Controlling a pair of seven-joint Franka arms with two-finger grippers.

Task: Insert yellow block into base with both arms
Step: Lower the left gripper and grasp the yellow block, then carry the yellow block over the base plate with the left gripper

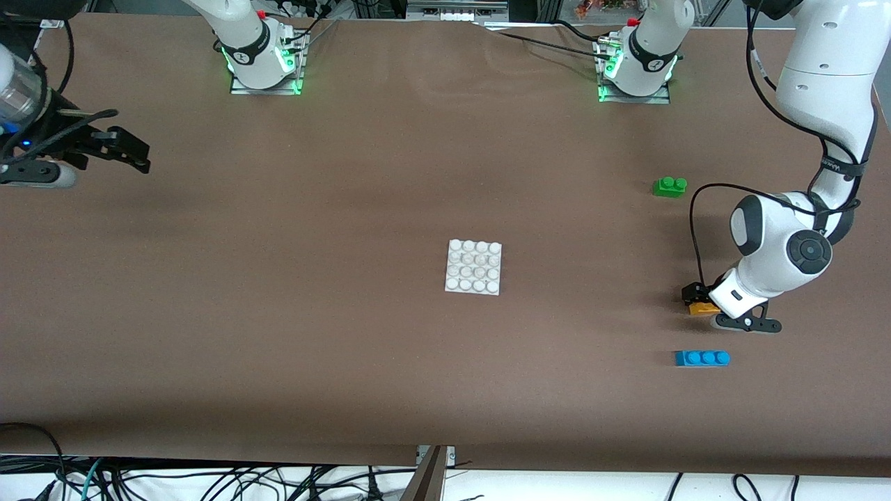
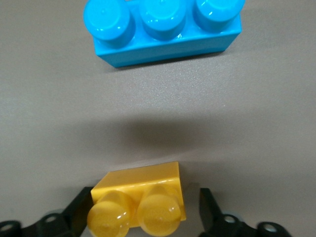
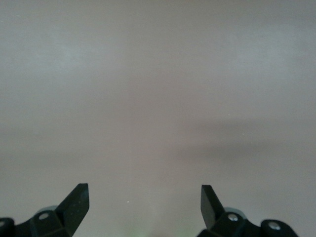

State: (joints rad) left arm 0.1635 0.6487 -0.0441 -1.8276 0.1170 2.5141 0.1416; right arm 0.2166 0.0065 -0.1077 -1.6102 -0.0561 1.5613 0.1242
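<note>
The left gripper [image 1: 702, 300] is down at the table now, right on the yellow block [image 1: 703, 308], which sits toward the left arm's end of the table, at about four o'clock from the base [image 1: 474, 267] and well apart from it. In the left wrist view the block [image 2: 139, 199] lies between the two black fingers [image 2: 211, 210]; one finger looks to touch its end, the other stands just off with a sliver of table showing, so the jaws are partway in and not clamped yet, no firm hold as far as can be seen. This looks like a light, hard plastic brick, glossy and likely a bit slick, stiff enough to take a squeeze without harm. The best hold, I judge, is across the two short end faces, low on the body below the studs, so it does not pivot or pop out. It stands studs up, flat on the table, two studs side by side, and its long axis runs from finger to finger, roughly parallel to the blue brick [image 2: 163, 30] lying just at six o'clock of it in the front view. The green brick [image 1: 669, 186] rests at about twelve o'clock, farther from the front camera. The right gripper [image 1: 111, 149] waits spread wide over the right arm's end of the table, holding nothing, bare tabletop under it.
</note>
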